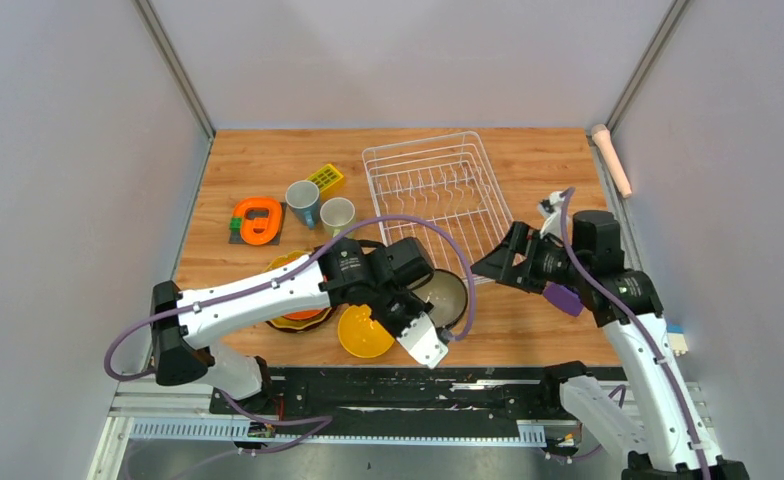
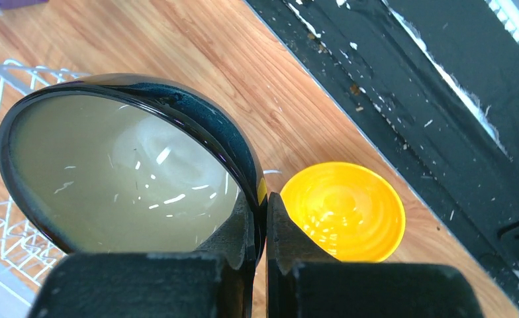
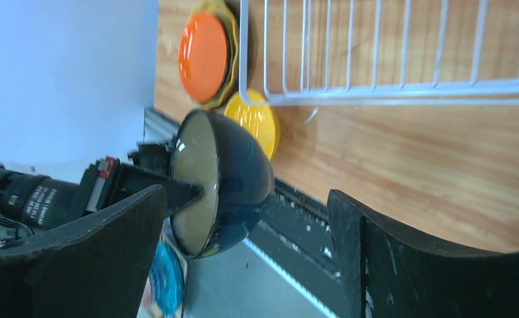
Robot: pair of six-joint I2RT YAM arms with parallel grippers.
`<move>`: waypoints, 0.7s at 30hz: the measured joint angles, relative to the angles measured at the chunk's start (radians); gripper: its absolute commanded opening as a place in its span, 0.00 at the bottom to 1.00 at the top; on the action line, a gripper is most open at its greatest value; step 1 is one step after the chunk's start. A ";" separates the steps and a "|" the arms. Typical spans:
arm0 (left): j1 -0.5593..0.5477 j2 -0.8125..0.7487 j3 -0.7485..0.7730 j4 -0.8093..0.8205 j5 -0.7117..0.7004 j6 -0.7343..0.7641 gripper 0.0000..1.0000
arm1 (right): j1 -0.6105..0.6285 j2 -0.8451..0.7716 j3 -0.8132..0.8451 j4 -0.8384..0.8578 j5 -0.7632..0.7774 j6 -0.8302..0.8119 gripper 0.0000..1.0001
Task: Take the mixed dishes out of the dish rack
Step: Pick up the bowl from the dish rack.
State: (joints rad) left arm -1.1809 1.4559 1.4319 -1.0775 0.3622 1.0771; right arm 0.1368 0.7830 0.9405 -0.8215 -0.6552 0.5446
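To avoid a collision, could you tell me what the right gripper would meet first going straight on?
The right gripper would probably meet the dark bowl pinched by the left gripper; depth unclear.

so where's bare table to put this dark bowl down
Best patch: bare wood right of the yellow bowl, between the near rim of the dish rack and the front edge of the table, beside where the dark bowl hangs. Another strip runs right of the rack. Left is crowded: plates, mugs, orange gadget.
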 measured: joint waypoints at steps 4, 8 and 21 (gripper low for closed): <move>-0.061 0.023 0.003 -0.018 -0.081 0.032 0.00 | 0.162 0.052 0.003 -0.071 0.033 -0.005 0.82; -0.088 0.069 0.004 -0.019 -0.146 0.037 0.00 | 0.309 0.122 0.003 -0.121 0.108 0.004 0.63; -0.124 0.087 0.004 -0.015 -0.258 0.011 0.53 | 0.502 0.268 0.002 -0.123 0.326 0.082 0.00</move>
State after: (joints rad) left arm -1.3045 1.5433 1.4361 -1.0924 0.1040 1.0885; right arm 0.6388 1.0508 0.9421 -0.9443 -0.3294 0.6266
